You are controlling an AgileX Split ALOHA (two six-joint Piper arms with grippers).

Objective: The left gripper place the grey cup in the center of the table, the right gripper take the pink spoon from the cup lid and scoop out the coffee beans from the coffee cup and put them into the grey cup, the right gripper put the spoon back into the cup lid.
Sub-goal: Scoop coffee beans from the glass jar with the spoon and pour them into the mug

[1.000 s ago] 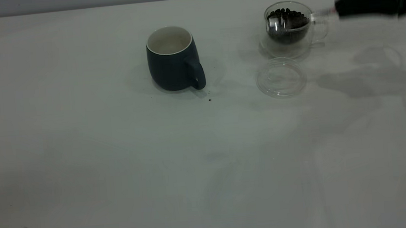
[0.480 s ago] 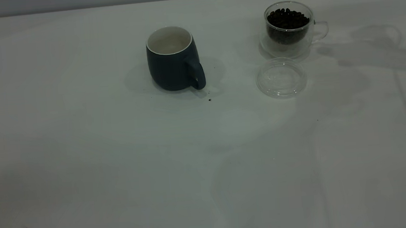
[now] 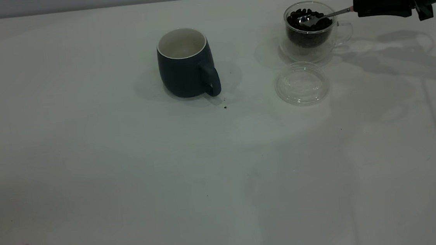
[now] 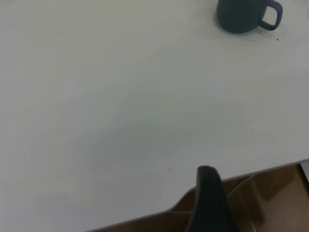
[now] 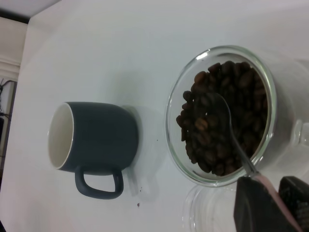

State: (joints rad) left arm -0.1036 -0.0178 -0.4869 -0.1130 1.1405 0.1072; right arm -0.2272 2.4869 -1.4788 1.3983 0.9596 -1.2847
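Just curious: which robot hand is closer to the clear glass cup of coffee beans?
Right. The right hand holds the spoon into the glass cup; the left hand sits far off at the table edge.

Open table (image 3: 129,176) fills the lower frame; upper centre, grey cup (image 3: 186,62), coffee cup (image 3: 310,29) and lid (image 3: 302,83) obstruct.

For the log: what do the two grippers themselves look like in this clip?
Right gripper: matte black and wedge-shaped, tapering toward the tip, with a blocky dark body behind; no markings or cables show. Left gripper: only one black, rounded finger is visible at its wrist view's edge. No sleeves or coloured parts appear on either.
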